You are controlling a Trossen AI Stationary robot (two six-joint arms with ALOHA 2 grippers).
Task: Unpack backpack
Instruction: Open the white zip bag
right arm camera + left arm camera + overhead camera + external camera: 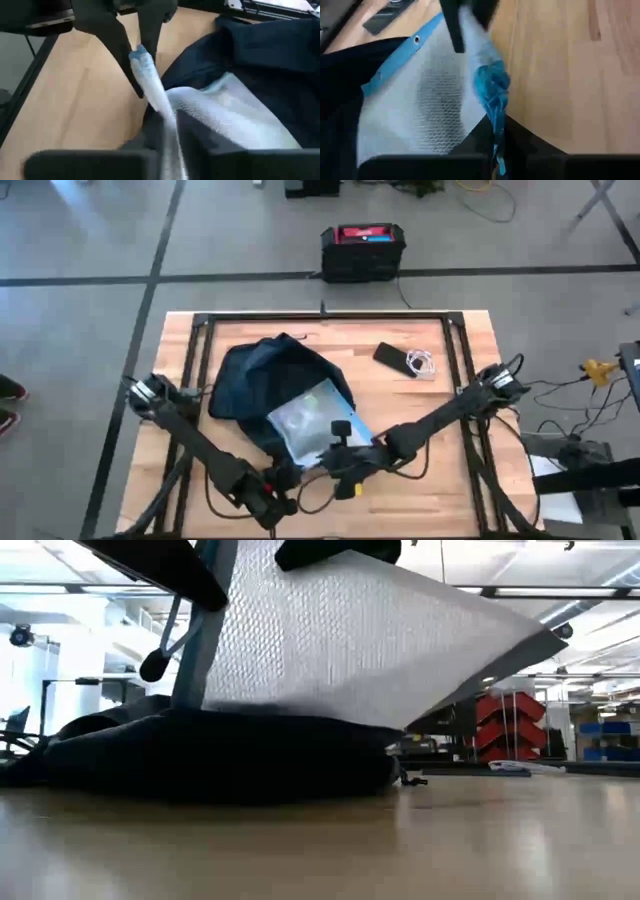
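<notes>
Both tools pinch the bubble-wrap pouch (308, 423) over the backpack (262, 380). Left tool (283, 480) has its blue edge, right tool (345, 442) the other side. Phone (393, 358) sits on the worktop (450, 490).

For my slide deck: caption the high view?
Both pincers grip a pale mesh pouch with blue trim emerging from the dark navy fabric backpack.

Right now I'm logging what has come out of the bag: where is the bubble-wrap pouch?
In the high view the bubble-wrap pouch sits at the table's front centre, half out of the backpack, pinched between the left hand and the right hand.
</notes>
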